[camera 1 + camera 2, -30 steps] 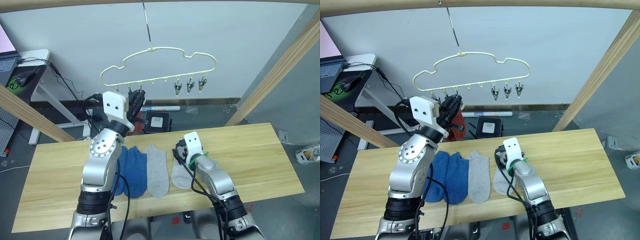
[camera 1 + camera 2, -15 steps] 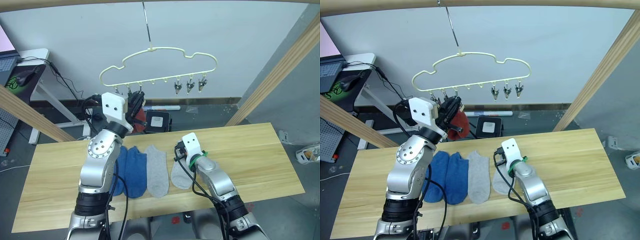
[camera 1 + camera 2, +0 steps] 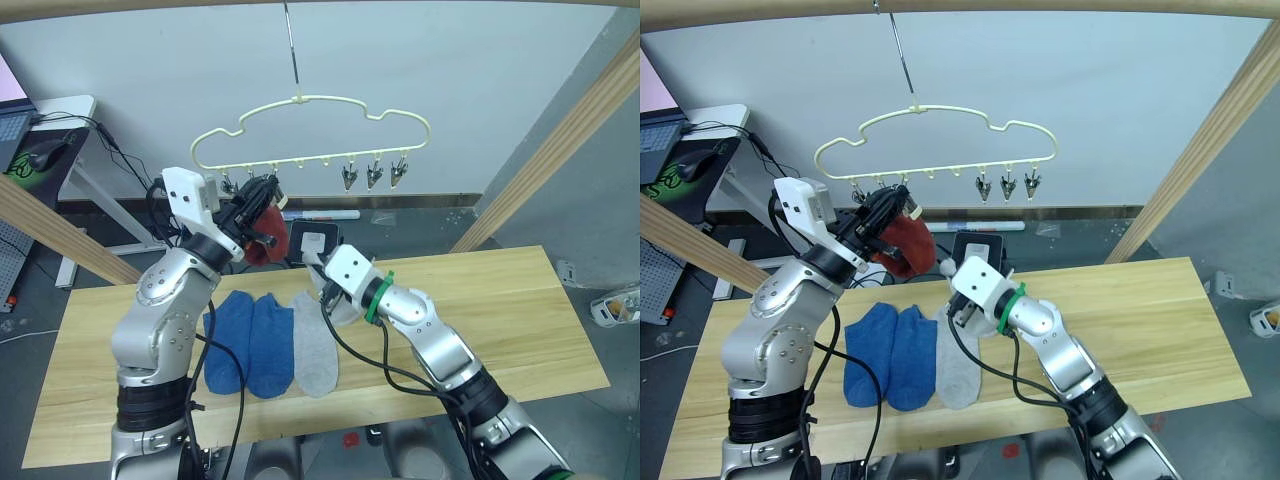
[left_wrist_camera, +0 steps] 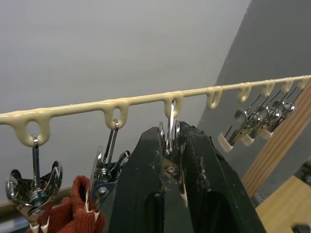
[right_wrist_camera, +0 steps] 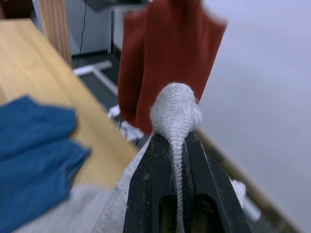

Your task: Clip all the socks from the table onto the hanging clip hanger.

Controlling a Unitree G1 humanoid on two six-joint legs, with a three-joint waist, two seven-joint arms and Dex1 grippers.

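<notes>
The yellow hanger (image 3: 310, 125) hangs by its long hook above the back edge of the table (image 3: 520, 310). Two red socks (image 3: 902, 243) already hang from clips at the left end of the hanger. The left gripper (image 4: 170, 160) is up at the hanger, and its two black fingers are squeezed tight on the next clip (image 4: 171, 127) beside the red socks, likely to press it open. The right gripper (image 5: 171, 145) is pinched shut on a fold of a grey sock (image 5: 175, 114), lifted off the table just below the hanger and near the red socks. The rest of that sock hangs down soft and floppy. Socks are light and bendy, so they droop and can slip out; it looks best to hold one by its edge and push that edge up into the clip. Two blue socks (image 3: 245, 335) and another grey sock (image 3: 315, 345) lie flat on the table below the hanger, side by side. Three more clips (image 3: 373, 172) hang free at the right end of the hanger. The red socks and the left gripper are very close to where the grey sock must go, so it is a tight spot. Wooden poles (image 3: 545, 140) stand on both sides of the hanger.
</notes>
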